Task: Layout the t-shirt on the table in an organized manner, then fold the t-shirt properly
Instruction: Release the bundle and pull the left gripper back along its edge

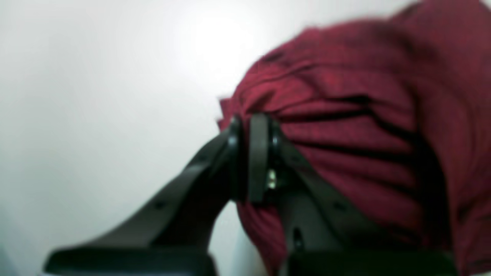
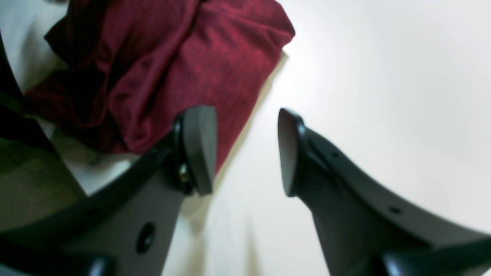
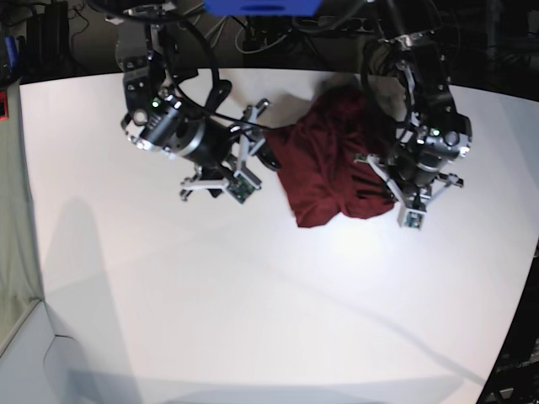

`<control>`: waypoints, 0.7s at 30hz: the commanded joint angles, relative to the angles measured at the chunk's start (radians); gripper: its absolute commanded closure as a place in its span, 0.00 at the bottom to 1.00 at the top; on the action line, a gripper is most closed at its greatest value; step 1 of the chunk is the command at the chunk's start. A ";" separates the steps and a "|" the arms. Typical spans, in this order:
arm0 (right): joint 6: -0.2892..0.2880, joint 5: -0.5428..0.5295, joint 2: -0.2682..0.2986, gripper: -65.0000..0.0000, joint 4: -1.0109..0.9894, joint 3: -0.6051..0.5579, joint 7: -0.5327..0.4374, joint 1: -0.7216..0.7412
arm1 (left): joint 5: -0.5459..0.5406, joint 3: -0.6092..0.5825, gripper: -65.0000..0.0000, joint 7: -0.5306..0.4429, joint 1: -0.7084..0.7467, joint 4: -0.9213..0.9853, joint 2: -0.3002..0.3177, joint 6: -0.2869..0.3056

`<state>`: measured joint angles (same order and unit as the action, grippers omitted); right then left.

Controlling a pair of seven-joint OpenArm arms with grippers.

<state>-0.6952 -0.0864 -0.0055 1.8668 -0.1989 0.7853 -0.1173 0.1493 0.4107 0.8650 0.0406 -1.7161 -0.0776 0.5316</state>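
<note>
Looking at my feeds, the t-shirt (image 3: 333, 164) sits bunched in a heap near the far side of the table (image 3: 253, 303), so nothing's laid out yet. My left gripper (image 1: 253, 153) is clamped tight on a pleated edge of the cloth, I guess so I can drag it flat. My right gripper (image 2: 245, 151) hangs just beside the opposite edge, tilted toward it, jaws apart and holding nothing.

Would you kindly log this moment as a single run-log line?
t-shirt: crumpled on table | left gripper: shut on t-shirt edge | right gripper: open beside shirt, holding nothing | layout: not yet done
</note>
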 commanded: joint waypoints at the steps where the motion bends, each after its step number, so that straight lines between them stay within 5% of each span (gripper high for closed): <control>1: -0.003 -0.014 -0.003 0.59 0.015 0.000 -0.023 0.009 | -0.007 0.000 1.00 -0.014 -0.012 -0.031 0.002 0.002; 21: -0.003 -0.020 -0.003 0.59 0.015 -0.003 -0.023 0.011 | -0.009 0.066 0.99 -0.011 -0.006 -0.154 -0.008 0.002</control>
<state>-0.6952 -0.0868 -0.0055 1.8668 -0.1993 0.7856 -0.1169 0.1467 0.4786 0.8715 0.0494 -1.8572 -0.0860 0.5323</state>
